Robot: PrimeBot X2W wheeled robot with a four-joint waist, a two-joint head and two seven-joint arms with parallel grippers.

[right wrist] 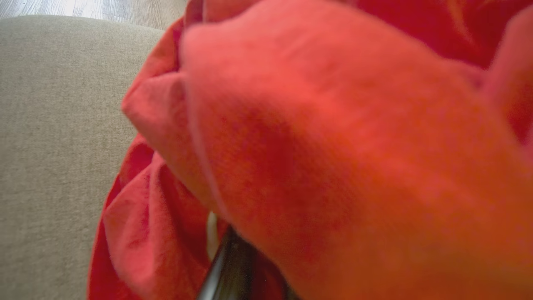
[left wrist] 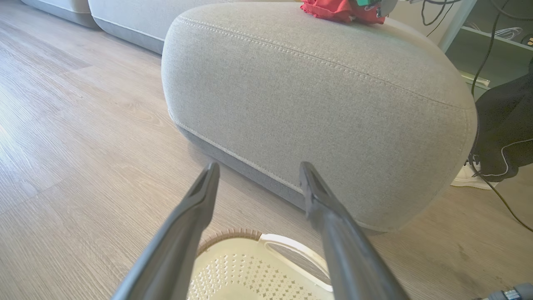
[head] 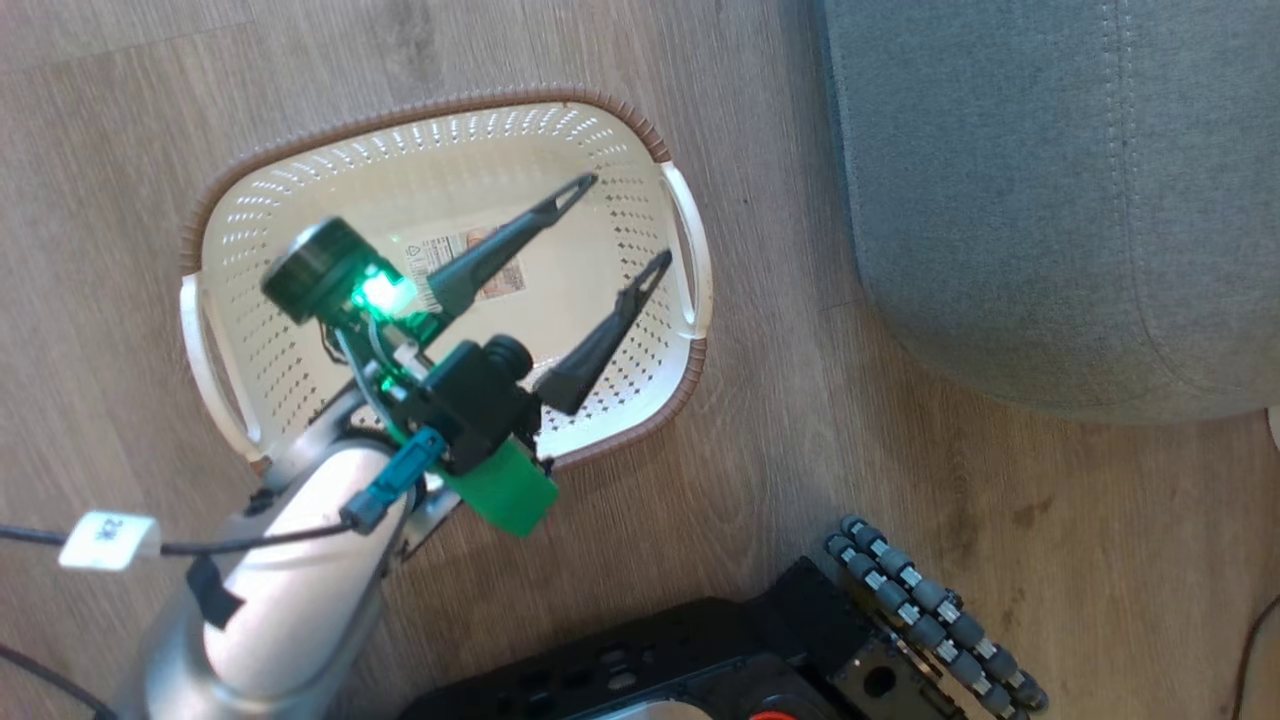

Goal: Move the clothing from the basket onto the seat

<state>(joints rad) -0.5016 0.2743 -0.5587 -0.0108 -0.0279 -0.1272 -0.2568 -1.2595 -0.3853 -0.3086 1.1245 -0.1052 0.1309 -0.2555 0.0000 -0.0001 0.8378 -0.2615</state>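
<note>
Red clothing (right wrist: 333, 146) lies bunched on top of the grey seat (head: 1050, 200). It drapes right over the right gripper (right wrist: 228, 273), one dark finger peeking out beneath, so whether it is clamped or loose I cannot tell. The cream basket (head: 270, 330) sits on the wooden floor (head: 150, 100) beside the seat. The left gripper (head: 628, 220) hangs over it, pale forearm angled in from below, fingers spread wide, pointing toward the seat.
</note>
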